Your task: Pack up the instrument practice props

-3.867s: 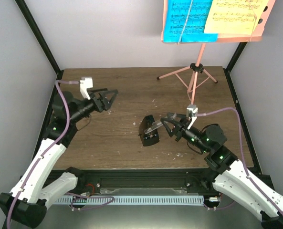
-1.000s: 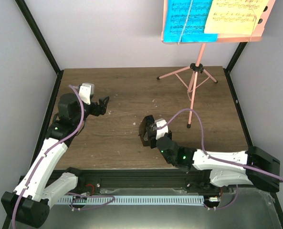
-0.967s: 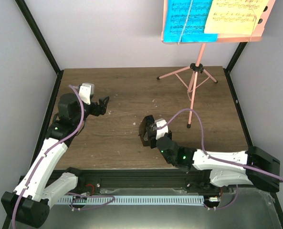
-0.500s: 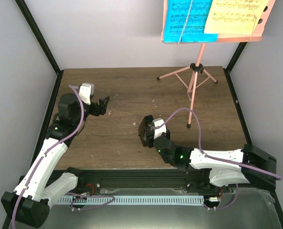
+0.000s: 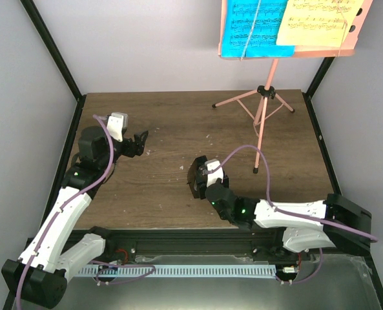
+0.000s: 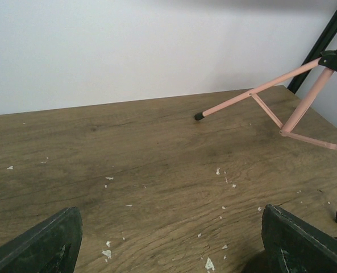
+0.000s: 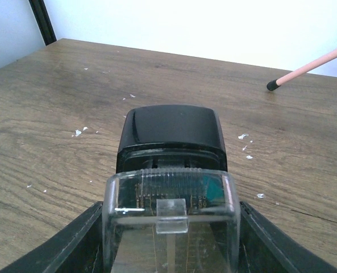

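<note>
Two arms reach over the brown wood-grain tabletop [image 5: 178, 116]. The right tool [image 7: 171, 219] is partly closed on the small black pyramid-shaped metronome [image 7: 171, 133]. In the right wrist view its black fingers [image 7: 71, 242] press against both sides of the metronome's clear plastic front, and the glossy black body points away from the camera. Seen from above, the metronome [image 5: 195, 174] is near the middle of the tabletop, a little toward the near edge, with the right arm stretched low toward it from the right. Whether it rests on the wood or is lifted just clear cannot be told.

The left tool [image 6: 174, 244] is wide open and holds nothing. Its two dark fingertips [image 6: 43, 244] show at the bottom corners of the left wrist view, with bare wood between them. From above it is over the left part of the tabletop, well apart from the metronome.

The pink tripod music stand [image 5: 267, 97] stands upright toward the far right corner, its feet on the wood. On its rectangular pink desk [image 5: 288, 53] the cyan sheet-music page [image 5: 252, 26] is on the left. The pale-yellow sheet-music page [image 5: 317, 22] is on the right and overlaps the cyan page's edge. Small white flecks [image 6: 209, 263] lie scattered over the tabletop.
</note>
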Controlling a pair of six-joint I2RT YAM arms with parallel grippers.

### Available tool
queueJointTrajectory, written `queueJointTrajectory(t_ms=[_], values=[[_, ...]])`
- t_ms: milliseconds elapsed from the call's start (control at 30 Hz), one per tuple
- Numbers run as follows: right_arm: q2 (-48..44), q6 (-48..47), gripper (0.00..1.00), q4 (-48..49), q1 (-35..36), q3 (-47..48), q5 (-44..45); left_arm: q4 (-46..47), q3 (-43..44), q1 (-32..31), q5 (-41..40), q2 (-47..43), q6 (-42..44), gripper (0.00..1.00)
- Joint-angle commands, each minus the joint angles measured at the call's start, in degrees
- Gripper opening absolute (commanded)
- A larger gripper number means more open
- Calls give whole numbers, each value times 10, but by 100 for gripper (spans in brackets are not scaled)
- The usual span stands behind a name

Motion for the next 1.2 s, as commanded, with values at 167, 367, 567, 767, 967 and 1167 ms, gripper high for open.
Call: queueJointTrajectory(t_ms=[167,367,567,767,967,1167], values=[[44,29,50,-108,9,2,-68,-3,-5,1,8,-1,6,87],[51,19,55,-115,3,11,-74,-3,-5,2,8,-2,7,87],[28,-4,90,-118,2,9,-89,-3,-5,1,8,-1,8,87],[-31,-21,100,-157,2,4,-98,-4,-5,1,7,0,8,87],[-143,-26,100,-223,1,4,-133,0,-6,1,29,-1,14,87],[-259,-26,100,-282,-96,49,-275,16,-3,-33,171,23,28,91]])
